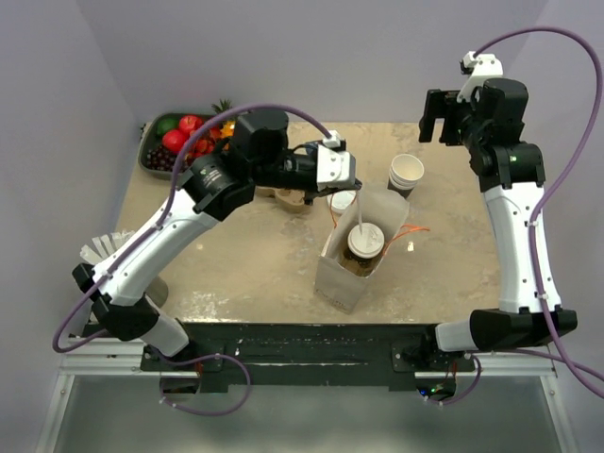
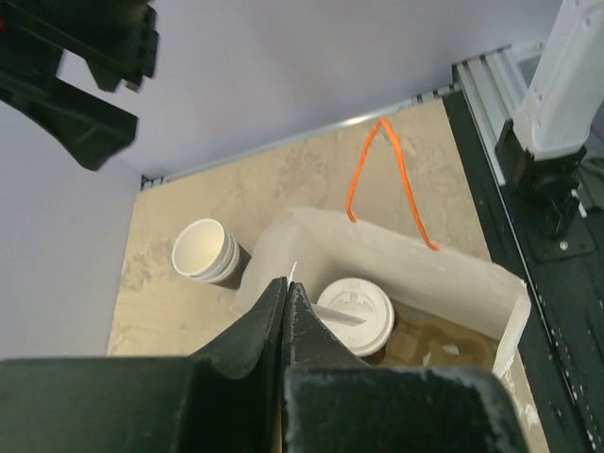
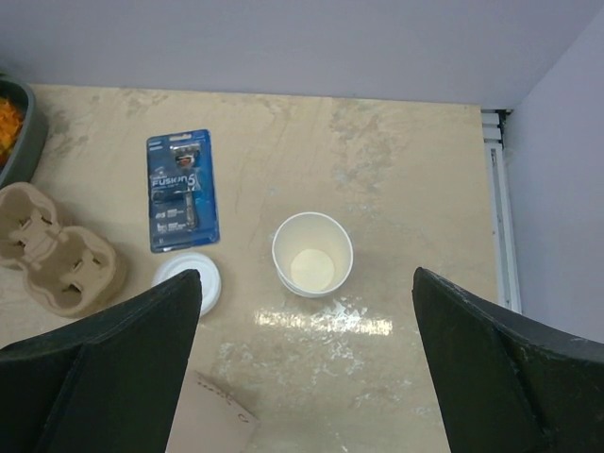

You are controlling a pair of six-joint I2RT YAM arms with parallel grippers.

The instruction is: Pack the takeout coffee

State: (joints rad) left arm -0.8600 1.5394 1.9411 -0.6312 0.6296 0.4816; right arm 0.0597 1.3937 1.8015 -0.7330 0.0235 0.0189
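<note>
Left hand (image 2: 286, 283) is pinching a straw (image 1: 360, 212) above the takeout coffee (image 1: 365, 241) in the bag (image 1: 332, 274). Right hand (image 1: 440, 118) is hanging spread and empty. Keeping the straw vertical over the lid is looking advisable.

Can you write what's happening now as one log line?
left gripper: shut on white stick | takeout coffee: inside white bag, stick on top | right gripper: open, empty

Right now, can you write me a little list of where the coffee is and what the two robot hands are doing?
coffee: the takeout coffee, lid on, stands inside the white bag
left gripper: shut on a thin white straw that runs down to the coffee's lid
right gripper: open, empty, raised above the cup stack
loose nearby: spare lid, cup carrier
</note>
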